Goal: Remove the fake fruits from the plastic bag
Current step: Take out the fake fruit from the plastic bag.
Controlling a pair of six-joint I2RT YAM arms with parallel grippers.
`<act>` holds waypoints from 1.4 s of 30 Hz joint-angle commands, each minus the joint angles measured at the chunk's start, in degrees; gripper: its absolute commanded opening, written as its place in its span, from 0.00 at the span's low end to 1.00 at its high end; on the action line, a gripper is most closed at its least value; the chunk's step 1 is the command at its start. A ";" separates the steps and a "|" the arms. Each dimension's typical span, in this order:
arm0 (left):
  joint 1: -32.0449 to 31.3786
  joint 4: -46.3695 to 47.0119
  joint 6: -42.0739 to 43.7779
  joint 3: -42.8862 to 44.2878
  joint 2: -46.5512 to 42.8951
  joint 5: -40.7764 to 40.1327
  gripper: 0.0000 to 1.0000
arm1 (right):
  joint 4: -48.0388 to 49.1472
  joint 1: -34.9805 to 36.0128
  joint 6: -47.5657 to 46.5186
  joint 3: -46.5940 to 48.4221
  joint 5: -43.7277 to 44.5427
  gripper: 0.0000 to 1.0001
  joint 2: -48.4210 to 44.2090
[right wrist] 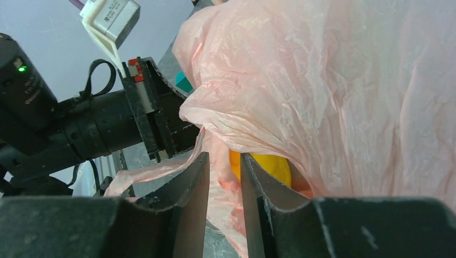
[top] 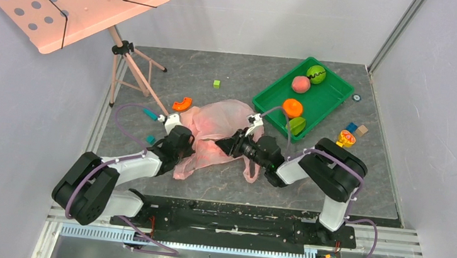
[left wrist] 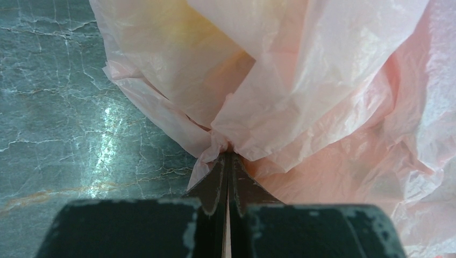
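We see a dark grey, marble-veined table top [top: 233,180]. At its middle lies a thin translucent pink plastic bag [top: 217,125], crumpled. At far right a green rectangular plastic tray [top: 327,97] sits askew. Just left of the bag lie an orange curved plastic piece [top: 181,104] and two small teal pieces [top: 150,114]. A small green cube [top: 216,84] lies farther back. Right of the tray lie a blue cube [top: 352,126], a tan cube [top: 362,130] and a yellow-and-red toy [top: 346,139]. A pink metal tripod [top: 131,72] stands at far left.

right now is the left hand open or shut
Shut: the fingers of the left hand meet, pinching a fold of the plastic bag.
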 commanded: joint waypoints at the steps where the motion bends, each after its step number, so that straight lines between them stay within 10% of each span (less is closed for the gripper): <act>1: 0.35 0.33 1.38 0.12 -0.12 -0.08 0.02 | -3.18 -0.18 -4.19 -1.74 2.74 0.30 -4.58; 14: 0.36 -1.82 1.59 -1.87 -4.84 0.48 0.02 | -24.99 -0.19 -13.01 7.86 11.24 0.34 -2.64; 32: 0.36 -1.64 1.80 -0.29 -2.28 0.54 0.02 | -27.31 1.43 -24.72 3.53 -1.27 0.62 -5.83; 38: 0.36 -1.69 1.65 -0.28 -2.09 0.69 0.02 | -28.15 4.31 -28.81 4.06 -1.04 0.95 -6.24; 42: 0.34 -1.62 1.64 -0.16 -2.10 0.93 0.02 | -28.45 5.10 -29.94 7.05 -0.32 0.98 -4.67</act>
